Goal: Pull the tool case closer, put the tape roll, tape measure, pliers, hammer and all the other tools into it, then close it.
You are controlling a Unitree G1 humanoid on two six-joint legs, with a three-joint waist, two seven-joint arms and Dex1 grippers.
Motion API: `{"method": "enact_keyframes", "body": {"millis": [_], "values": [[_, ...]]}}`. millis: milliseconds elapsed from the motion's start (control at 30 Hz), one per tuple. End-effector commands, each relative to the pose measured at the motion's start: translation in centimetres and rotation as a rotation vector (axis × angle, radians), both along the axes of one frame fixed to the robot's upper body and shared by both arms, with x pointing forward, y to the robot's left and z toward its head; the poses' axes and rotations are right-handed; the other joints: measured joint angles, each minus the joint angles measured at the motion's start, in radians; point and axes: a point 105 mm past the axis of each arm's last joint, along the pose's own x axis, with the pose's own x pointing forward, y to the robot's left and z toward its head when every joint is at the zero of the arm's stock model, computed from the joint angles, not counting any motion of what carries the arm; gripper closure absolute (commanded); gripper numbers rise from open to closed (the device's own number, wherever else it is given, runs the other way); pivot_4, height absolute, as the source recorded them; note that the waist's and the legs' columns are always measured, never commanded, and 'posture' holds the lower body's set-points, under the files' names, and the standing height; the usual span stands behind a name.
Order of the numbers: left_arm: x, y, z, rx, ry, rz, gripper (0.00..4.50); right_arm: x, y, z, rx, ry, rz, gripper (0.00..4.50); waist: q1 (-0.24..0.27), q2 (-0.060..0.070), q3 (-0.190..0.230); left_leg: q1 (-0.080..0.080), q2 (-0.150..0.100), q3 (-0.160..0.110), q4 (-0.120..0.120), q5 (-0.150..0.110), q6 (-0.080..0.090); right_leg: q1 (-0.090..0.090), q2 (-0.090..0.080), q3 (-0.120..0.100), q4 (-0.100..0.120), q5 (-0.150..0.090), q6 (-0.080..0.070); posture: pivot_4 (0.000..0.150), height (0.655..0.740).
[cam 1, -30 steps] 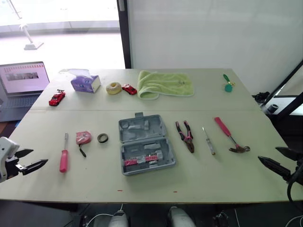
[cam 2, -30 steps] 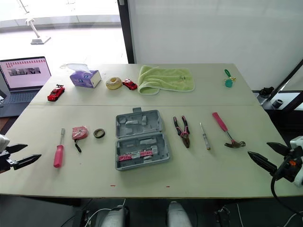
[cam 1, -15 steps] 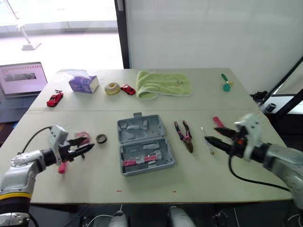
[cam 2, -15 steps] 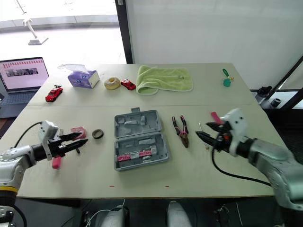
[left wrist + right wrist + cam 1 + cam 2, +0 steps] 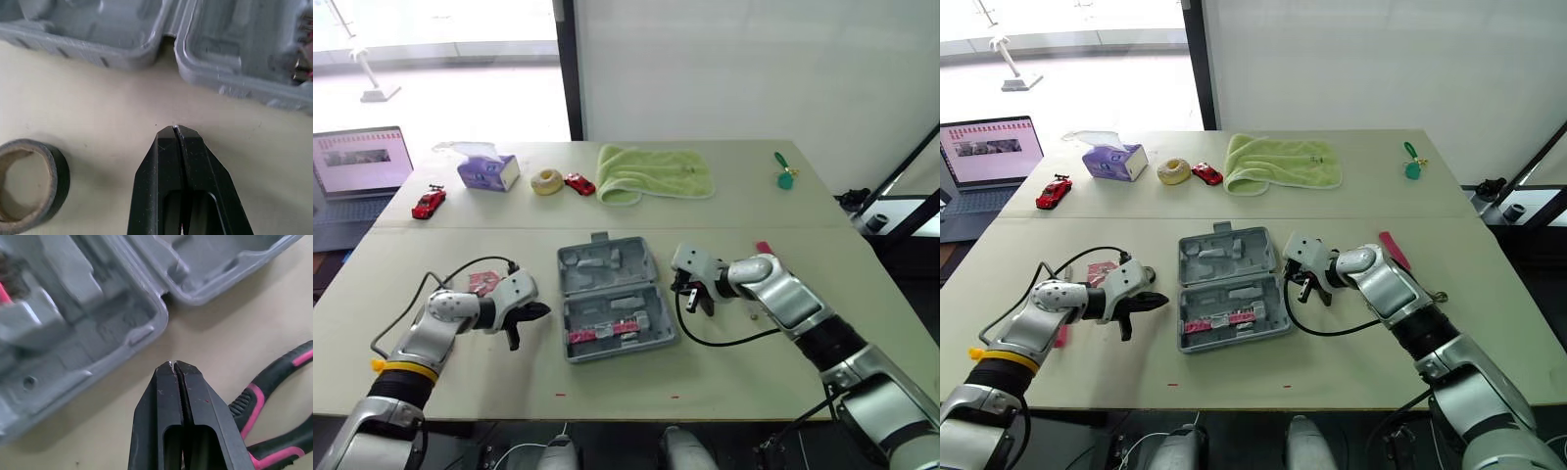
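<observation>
At mid-table in the head views, the case [image 5: 607, 266] lies open and flat, with its lid half away from us and its tray half nearer. Its hinge runs across the table. The opened case's long axis runs away from us, slightly askew, and the handle tab points to the far side. We judge the task barely begun: the case sits back from the near edge, no loose tool is in it, and closing comes last. The tape measure [image 5: 481, 283] lies to its left and the hammer [image 5: 763, 248] to its right, both on the table [image 5: 724, 372]. The left gripper [image 5: 540, 309] and right gripper [image 5: 693, 292] flank the case.

In the left wrist view, we see that pincer's fingers pressed together and holding nothing. Its tip is over bare table, just short of the case wall by the hinge notch. The tape roll [image 5: 59, 172] lies beside it.

In the right wrist view, that pincer is likewise together and empty, with its tip near the hinge notch on the case's other side. The pliers [image 5: 274, 382] lie just beside it, untouched.
</observation>
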Motion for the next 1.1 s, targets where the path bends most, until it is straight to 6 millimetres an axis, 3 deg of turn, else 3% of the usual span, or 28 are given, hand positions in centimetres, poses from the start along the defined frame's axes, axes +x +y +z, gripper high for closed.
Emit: {"method": "enact_keyframes", "body": {"millis": [33,233,567,767,967,1100], "values": [[1.2,0.1,0.9,0.040,-0.072,0.004,4.50,1.4,0.7,0.8,-0.055,-0.061,0.059,4.44,0.000,0.000,0.000,0.000,0.000,0.000,0.000,0.000,0.000,0.000,0.000,0.000,0.001,0.000,0.000,0.150,0.7400],[1.3,-0.6,0.6,0.056,-0.077,-0.033,4.50,2.4,1.7,-0.2,-0.092,-0.049,0.091,4.44,-0.001,0.000,0.000,0.000,0.000,0.000,0.000,0.000,0.000,-0.001,0.000,0.000,0.001,0.000,0.000,0.150,0.7400],[2.1,-5.8,0.4,0.033,-0.093,-0.154,4.50,2.3,3.1,-0.5,-0.110,-0.028,0.150,4.44,0.000,0.001,-0.001,0.001,0.000,0.000,0.000,0.001,-0.001,0.000,0.000,0.000,0.003,0.000,0.000,0.150,0.7400],[3.3,-6.2,1.2,0.072,-0.123,-0.185,4.50,0.4,4.9,0.0,-0.057,0.048,0.205,4.44,0.001,0.002,-0.001,0.001,-0.001,0.000,0.001,0.001,-0.001,0.000,-0.001,0.000,0.003,0.000,0.000,0.150,0.7400],[2.7,-5.2,1.1,0.088,-0.094,-0.216,4.50,-1.8,4.7,-0.7,-0.059,0.129,0.201,4.44,-0.006,0.003,-0.001,0.001,-0.001,-0.001,0.001,0.001,-0.001,0.000,0.000,0.000,0.004,0.000,0.000,0.150,0.7400],[1.2,-4.7,1.3,0.060,-0.057,-0.257,4.50,-3.5,4.8,-1.3,-0.047,0.163,0.185,4.44,-0.018,0.003,-0.001,0.001,-0.001,-0.001,0.000,0.001,-0.001,0.000,0.000,0.000,0.004,0.000,0.000,0.150,0.7400]]}}
